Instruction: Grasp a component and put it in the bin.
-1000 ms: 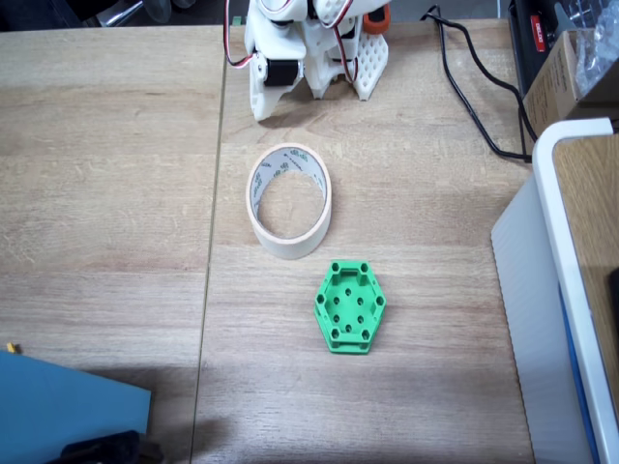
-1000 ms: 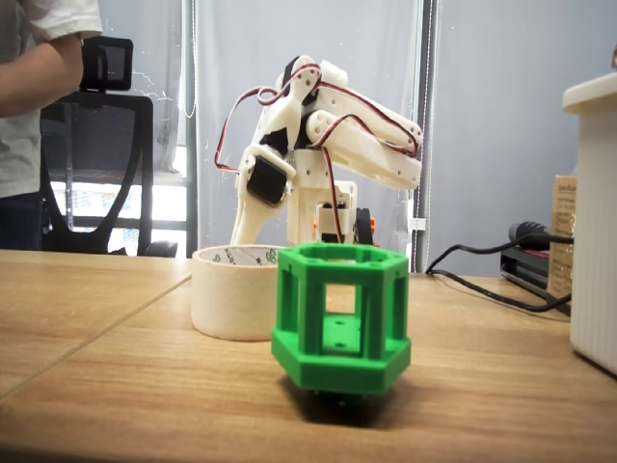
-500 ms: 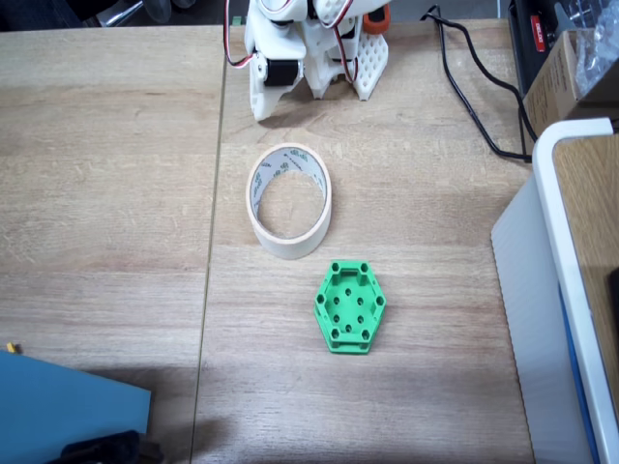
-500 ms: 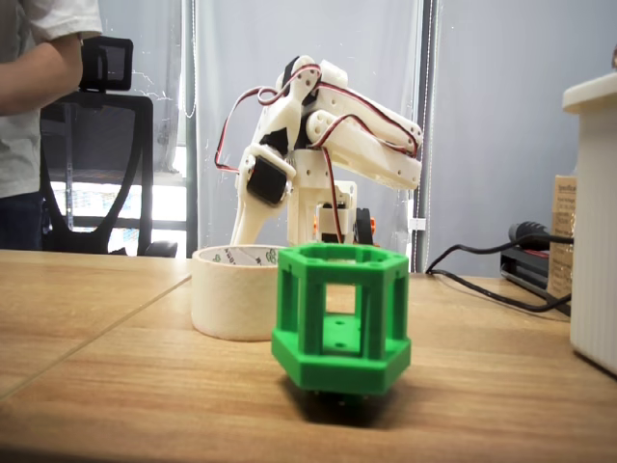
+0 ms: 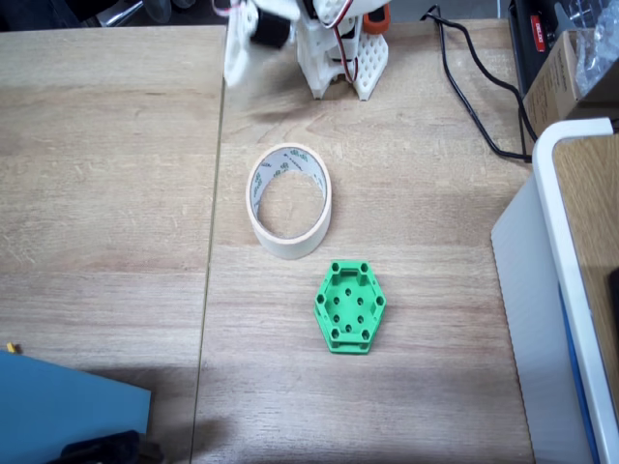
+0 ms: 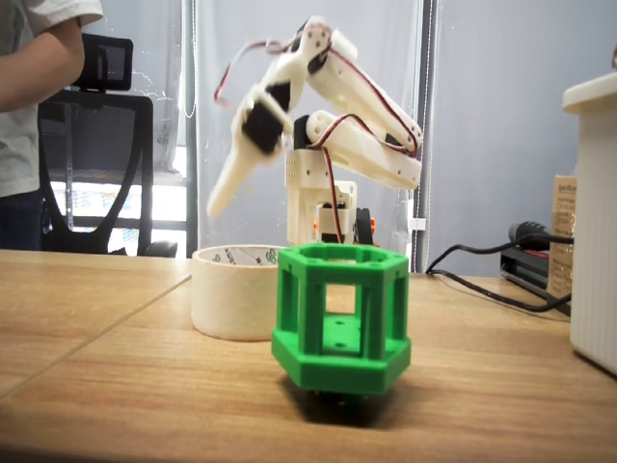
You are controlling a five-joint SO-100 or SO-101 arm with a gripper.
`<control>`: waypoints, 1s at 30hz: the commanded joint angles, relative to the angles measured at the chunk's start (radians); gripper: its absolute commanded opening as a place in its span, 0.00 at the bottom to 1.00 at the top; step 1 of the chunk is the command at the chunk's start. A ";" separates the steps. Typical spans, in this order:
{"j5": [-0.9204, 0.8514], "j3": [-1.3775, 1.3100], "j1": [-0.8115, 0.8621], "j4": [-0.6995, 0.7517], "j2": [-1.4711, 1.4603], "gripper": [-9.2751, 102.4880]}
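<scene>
The green hexagonal component (image 5: 349, 307) lies flat on the wooden table, holes up, and stands in the foreground of the low fixed view (image 6: 339, 328). Just behind it sits the bin (image 5: 290, 242), a cream roll of tape (image 6: 231, 304), with nothing inside. My white arm rises from its base at the table's far edge. Its gripper (image 5: 235, 68) is motion-blurred, lifted above the table behind and left of the tape (image 6: 217, 201). The fingers read as one tapered shape, shut and holding nothing.
A large white-rimmed container (image 5: 561, 242) stands along the right edge (image 6: 593, 222). Black cables (image 5: 474, 97) and a cardboard box (image 5: 566, 72) lie at the back right. A blue object (image 5: 68, 406) sits at the front left. A person (image 6: 39, 58) stands far left.
The arm has unfolded from its tucked pose. The gripper has swung up and to the left, off the table. Component and tape roll have not moved.
</scene>
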 commanded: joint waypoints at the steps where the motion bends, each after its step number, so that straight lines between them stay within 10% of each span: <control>1: -0.003 -0.179 -0.011 -0.005 0.000 0.09; 30: 0.006 -0.836 -0.463 -0.021 -0.927 0.09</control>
